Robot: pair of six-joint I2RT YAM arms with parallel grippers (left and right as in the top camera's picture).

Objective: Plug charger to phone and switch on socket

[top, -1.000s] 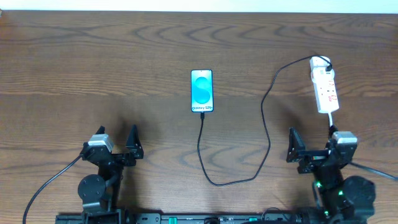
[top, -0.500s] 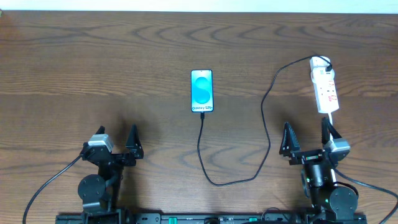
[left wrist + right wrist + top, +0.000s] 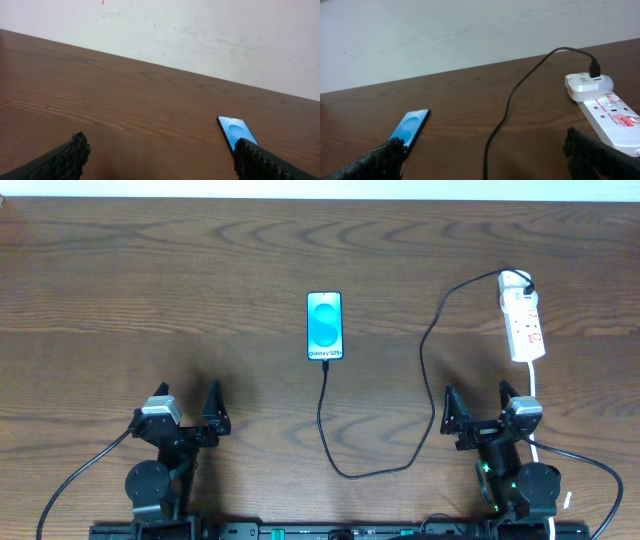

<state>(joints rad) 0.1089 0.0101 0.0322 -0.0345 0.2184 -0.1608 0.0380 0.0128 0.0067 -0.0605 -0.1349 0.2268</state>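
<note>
The phone lies flat at mid-table with its light blue screen up; it also shows as the phone and the phone. The charger cable runs from the phone's near edge, loops toward me, then climbs to a black plug on the far end of the white socket. The cable and socket show in the right wrist view. My left gripper stands open near the front left, far from everything. My right gripper is open below the socket, to the right of the cable, with nothing between its fingers.
The socket's white lead runs toward the front edge beside my right arm. A pale wall rises behind the table's far edge. Thick black arm cables trail at the front corners.
My right gripper has drawn back from the socket, moving left and down, uncovering the white lead. The left arm, phone, cable and socket have not moved.
</note>
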